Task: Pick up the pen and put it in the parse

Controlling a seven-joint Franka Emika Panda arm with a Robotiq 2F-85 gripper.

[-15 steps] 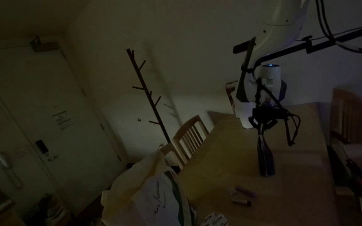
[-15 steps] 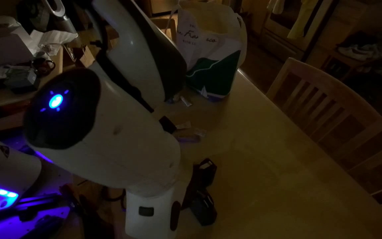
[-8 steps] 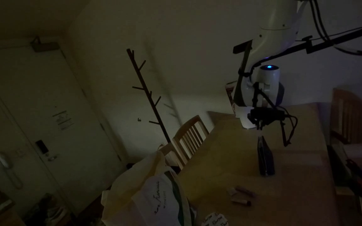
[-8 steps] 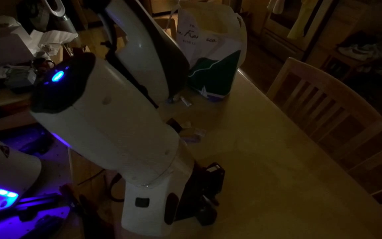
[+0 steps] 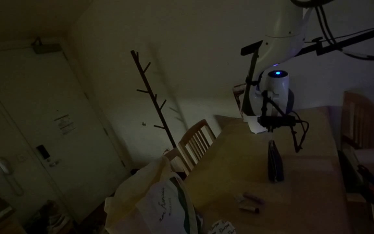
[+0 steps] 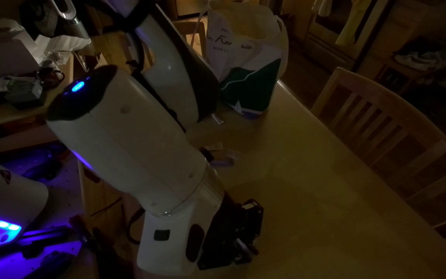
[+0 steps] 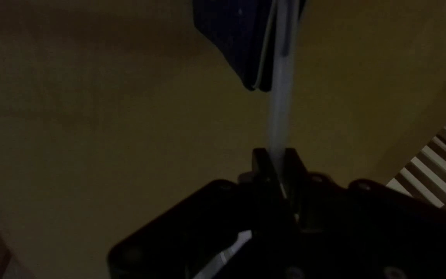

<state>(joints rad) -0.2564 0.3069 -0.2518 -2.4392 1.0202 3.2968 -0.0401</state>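
My gripper (image 7: pixel 276 152) is shut on the pen (image 7: pixel 282 93), a long, pale, somewhat blurred stick that points away from the fingertips. The parse (image 7: pixel 229 31) is a dark blue-black pouch with a light zip line along its edge. In the wrist view the pen crosses the pouch's right side and its far end leaves the picture; whether any of it is inside, I cannot tell. In an exterior view the parse (image 5: pixel 275 164) stands upright on the wooden table, just below my gripper (image 5: pixel 270 130). The arm hides the pouch in the opposite view, where the gripper (image 6: pixel 252 250) shows dark.
A large white and green paper bag (image 6: pixel 250 73) stands at the table's edge. Small pieces lie on the wood: a short tube (image 5: pixel 248 209) and a wrapper (image 5: pixel 253 197) beside it. A wooden chair (image 6: pixel 385 116) stands alongside. The room is dim.
My wrist has turned, so the gripper now shows edge-on in an exterior view, and the arm has tilted. The pouch's upper part has shifted very slightly to the right there. The grip is unchanged.
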